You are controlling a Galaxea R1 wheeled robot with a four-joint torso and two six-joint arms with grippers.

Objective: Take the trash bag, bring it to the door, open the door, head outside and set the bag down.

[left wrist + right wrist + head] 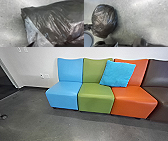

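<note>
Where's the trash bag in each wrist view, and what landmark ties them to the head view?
Left wrist view: trash bag large and close, pale see-through plastic along one edge.
Right wrist view: trash bag as a whole rounded bundle, near a pale disc.
Head view: row of seats along the wall.
Shared landmark: grey floor.

The grey floor (65, 127) bears a blue seat (63, 94), green seat (96, 97), orange seat (132, 100) and brown seat (161, 102).

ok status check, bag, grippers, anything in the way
Left gripper at black trash bag, hold unclear. Right gripper unreadable. Row of seats ahead, along the wall.
</note>
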